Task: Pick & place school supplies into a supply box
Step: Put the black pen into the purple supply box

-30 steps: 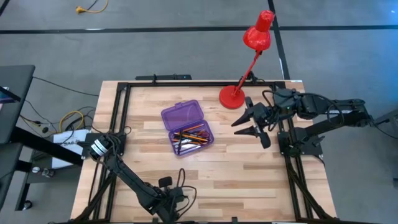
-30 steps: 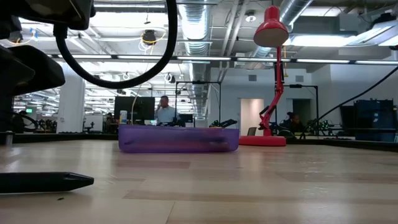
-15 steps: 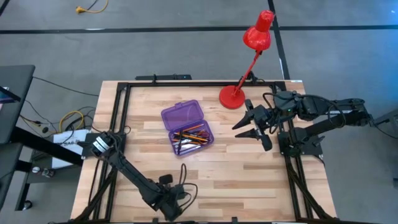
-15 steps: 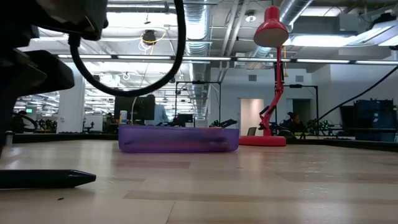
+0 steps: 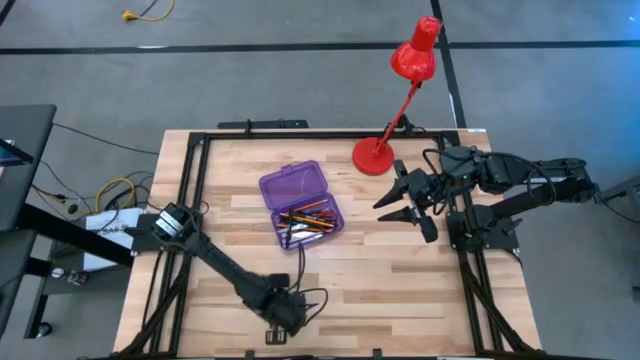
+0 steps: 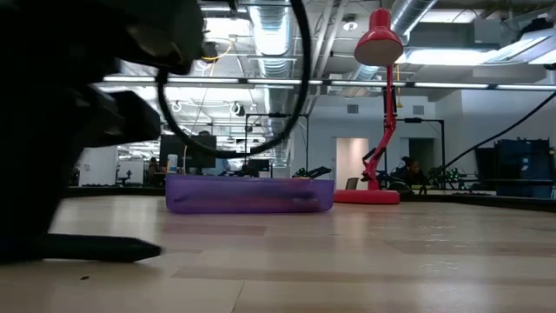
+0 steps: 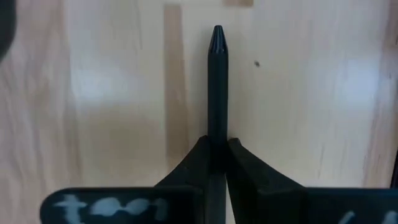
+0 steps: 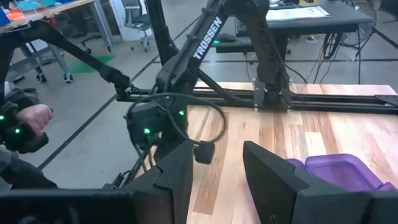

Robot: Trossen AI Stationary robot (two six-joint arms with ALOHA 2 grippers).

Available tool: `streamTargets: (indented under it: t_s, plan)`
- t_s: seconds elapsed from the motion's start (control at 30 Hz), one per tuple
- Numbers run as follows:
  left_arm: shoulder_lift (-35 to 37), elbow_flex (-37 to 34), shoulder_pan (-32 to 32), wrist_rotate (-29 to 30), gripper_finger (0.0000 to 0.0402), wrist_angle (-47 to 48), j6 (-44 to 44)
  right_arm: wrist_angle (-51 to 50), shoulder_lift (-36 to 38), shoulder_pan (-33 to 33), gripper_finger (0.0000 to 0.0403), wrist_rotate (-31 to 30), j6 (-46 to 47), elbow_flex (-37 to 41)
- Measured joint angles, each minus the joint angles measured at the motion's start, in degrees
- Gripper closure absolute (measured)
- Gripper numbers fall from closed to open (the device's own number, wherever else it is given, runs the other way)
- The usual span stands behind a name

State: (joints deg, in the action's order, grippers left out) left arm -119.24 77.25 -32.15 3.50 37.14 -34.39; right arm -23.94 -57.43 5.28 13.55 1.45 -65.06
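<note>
Pinching a black pen [image 7: 217, 87] between its closed fingers [image 7: 242, 165], the left gripper [image 5: 283, 318] sits low at the near edge of the wooden table [image 5: 400, 270], a little left of centre. The pen lies flat on the wood, its pointed tip sticking out past the fingertips. The purple box [image 5: 301, 207] stands open near the middle of the table, lid folded back on the far side, with orange pencils [image 5: 312, 212] and dark pens lying in its tray. The right gripper [image 5: 400, 200] hangs over the right side of the table, fingers spread and holding nothing, just near of the red lamp [image 5: 396, 100].
</note>
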Motion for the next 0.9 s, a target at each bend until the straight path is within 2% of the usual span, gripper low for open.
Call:
streamTargets:
  t_s: [0.2,0.43,0.67,0.83,0.9]
  plan:
    - [1.8,-0.7,7.1,-3.9,0.0388,-3.9,8.8,0.0,0.0,1.4,0.0269,0.1,0.1,0.0]
    - [3.3,-1.0,16.0,-11.5,0.0390,-11.7,18.7,-0.5,0.0,3.4,0.0269,0.0,0.7,0.0]
    - [7.8,-0.9,24.3,-30.7,0.0390,-17.9,22.0,-2.0,0.0,4.6,0.0269,-0.1,2.0,0.0]
    - [11.2,-0.7,28.6,-40.2,0.0390,-19.6,22.2,-2.2,0.0,5.0,0.0269,-0.6,2.7,0.0]
    - [12.3,-0.7,29.6,-41.8,0.0390,-19.2,22.3,-2.2,0.0,5.1,0.0269,-0.6,2.9,0.0]
